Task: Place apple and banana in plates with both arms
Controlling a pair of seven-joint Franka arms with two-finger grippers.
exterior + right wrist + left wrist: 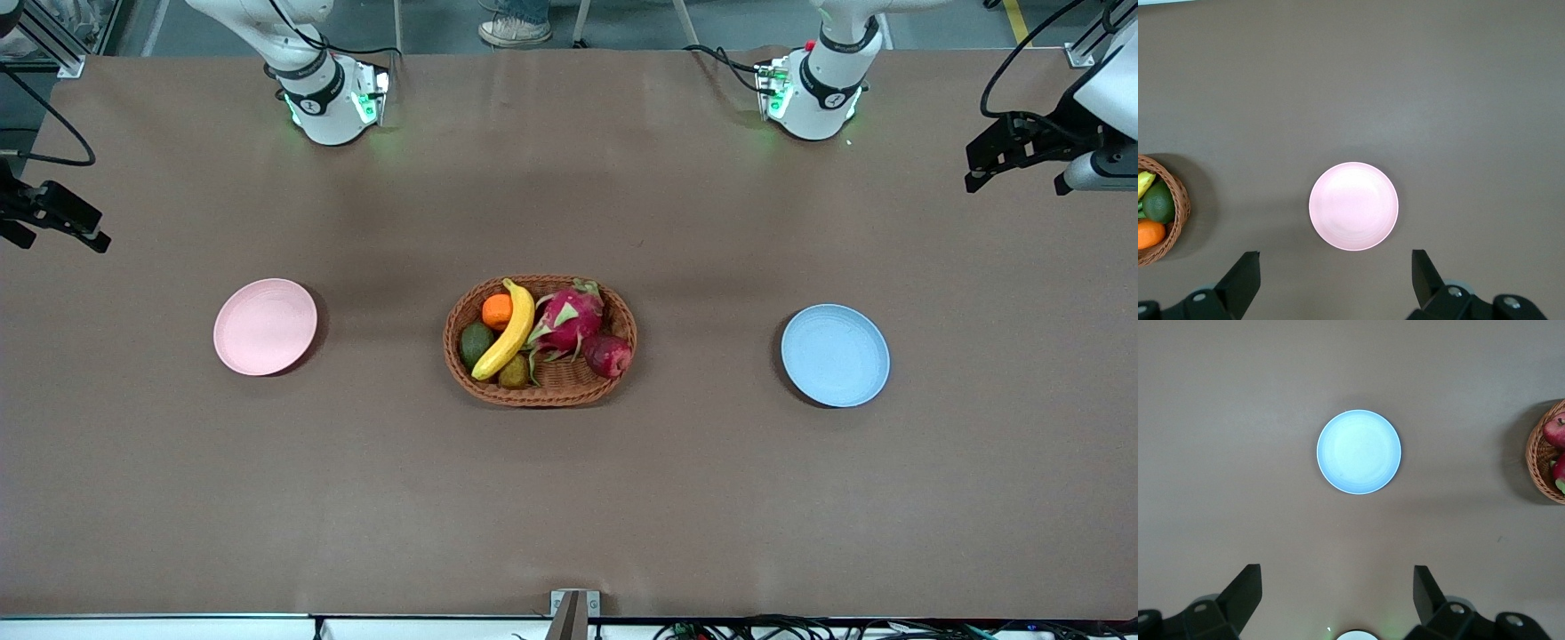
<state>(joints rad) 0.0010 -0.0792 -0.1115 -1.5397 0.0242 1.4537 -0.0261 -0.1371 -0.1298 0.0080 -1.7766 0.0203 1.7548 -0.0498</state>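
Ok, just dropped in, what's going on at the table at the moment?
Nothing has been picked up yet. The apple and the banana both lie in the wicker basket mid-table with the other fruit. The pink plate sits toward the right arm's end and the blue plate toward the left arm's end, with nothing on them. The left pincer hangs open high over the blue plate, the right pincer open high over the pink one; neither holds anything.
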